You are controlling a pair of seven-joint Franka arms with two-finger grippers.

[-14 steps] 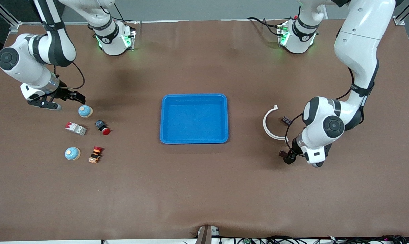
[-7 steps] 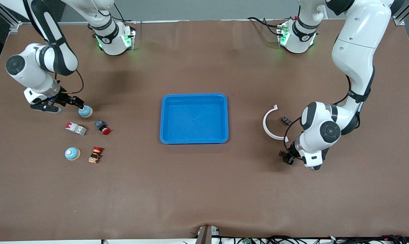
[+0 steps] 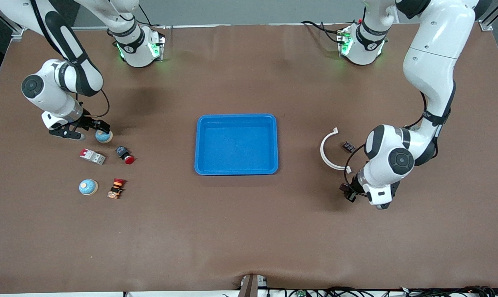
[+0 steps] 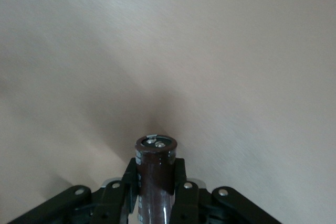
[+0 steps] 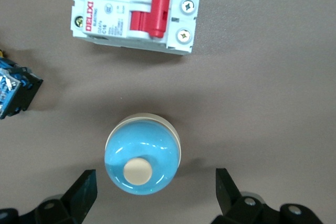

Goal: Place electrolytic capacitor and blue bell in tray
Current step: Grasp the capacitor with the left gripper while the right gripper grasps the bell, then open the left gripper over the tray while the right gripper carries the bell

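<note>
A blue bell [image 3: 103,136] with a cream button sits on the table toward the right arm's end. My right gripper [image 3: 97,128] is open and low over it. In the right wrist view the bell [image 5: 143,161] lies between the two spread fingers [image 5: 84,190], which do not touch it. My left gripper [image 3: 349,192] is shut on a dark brown electrolytic capacitor [image 4: 156,174] and holds it just above the bare table toward the left arm's end. The empty bright-blue tray [image 3: 236,117] lies in the middle of the table.
A red-and-white circuit breaker [image 3: 92,156], a red push button [image 3: 125,154], a second blue bell [image 3: 88,187] and an orange-red button [image 3: 116,188] lie nearer the camera than the first bell. A white open ring [image 3: 327,152] and a small black part [image 3: 348,146] lie near the left arm.
My right gripper has moved in over the blue bell and come lower, its fingers now either side of it. My left gripper has barely shifted, but has now closed on the capacitor.
</note>
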